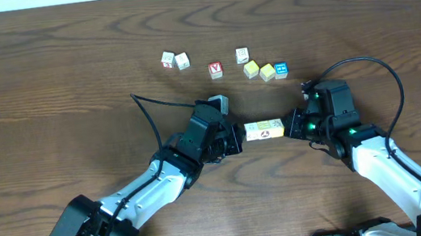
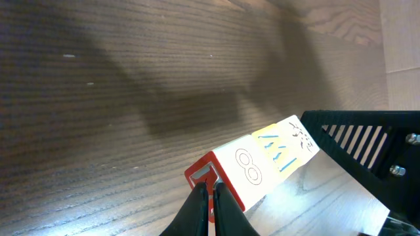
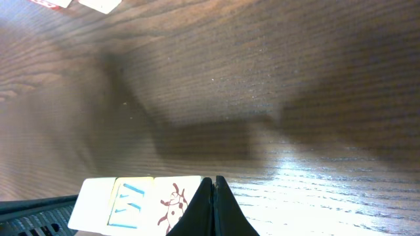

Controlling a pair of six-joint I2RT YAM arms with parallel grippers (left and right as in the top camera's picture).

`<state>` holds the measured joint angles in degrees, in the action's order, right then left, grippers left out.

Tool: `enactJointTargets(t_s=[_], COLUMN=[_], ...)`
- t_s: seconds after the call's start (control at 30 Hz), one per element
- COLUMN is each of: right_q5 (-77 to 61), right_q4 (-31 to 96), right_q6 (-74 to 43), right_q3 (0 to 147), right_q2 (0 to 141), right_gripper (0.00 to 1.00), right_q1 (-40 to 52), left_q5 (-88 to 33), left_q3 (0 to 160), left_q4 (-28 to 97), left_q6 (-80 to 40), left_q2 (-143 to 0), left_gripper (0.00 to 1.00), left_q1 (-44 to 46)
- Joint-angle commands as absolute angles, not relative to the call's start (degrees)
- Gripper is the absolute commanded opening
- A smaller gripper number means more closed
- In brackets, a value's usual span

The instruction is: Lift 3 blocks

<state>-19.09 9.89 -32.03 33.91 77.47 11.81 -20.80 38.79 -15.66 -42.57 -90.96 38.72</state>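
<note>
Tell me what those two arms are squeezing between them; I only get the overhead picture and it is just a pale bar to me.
Observer: A row of three blocks; the right wrist camera shows a red long-eared animal drawn on the end block by the right gripper.
Operator: And the other end?
Observer: By the left gripper, the left wrist camera shows a white block with a figure 8 and a red edge.
Operator: Is it resting on the table?
Observer: It looks lifted: from the right wrist, its shadow lies apart from it on the table.
</note>
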Motion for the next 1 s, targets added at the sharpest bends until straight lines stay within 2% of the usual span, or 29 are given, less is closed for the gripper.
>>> enactJointTargets(t_s=[0.0, 0.77, 0.97], right_q5=[-30.35, -33.01, -30.5], right_q4=[9.65, 10.11, 10.15], right_q6=[-32.77, -34.68, -32.86], right_q3=[34.92, 35.97, 36.01], right_q2=[76.49, 74.0, 74.0], right_gripper=[0.01, 0.01, 0.01], right_q1=[12.84, 12.8, 12.8], left_q5=[-26.61, -26.37, -20.4], left_q3=[40.01, 40.01, 40.01], left_q4=[-18.13, -17.76, -12.93], left_q6=[-43.83, -44.66, -41.08], left_q2=[-90.08, -85.17, -85.17], left_gripper=[0.07, 0.07, 0.07], left_q1=[39.72, 39.7, 39.55])
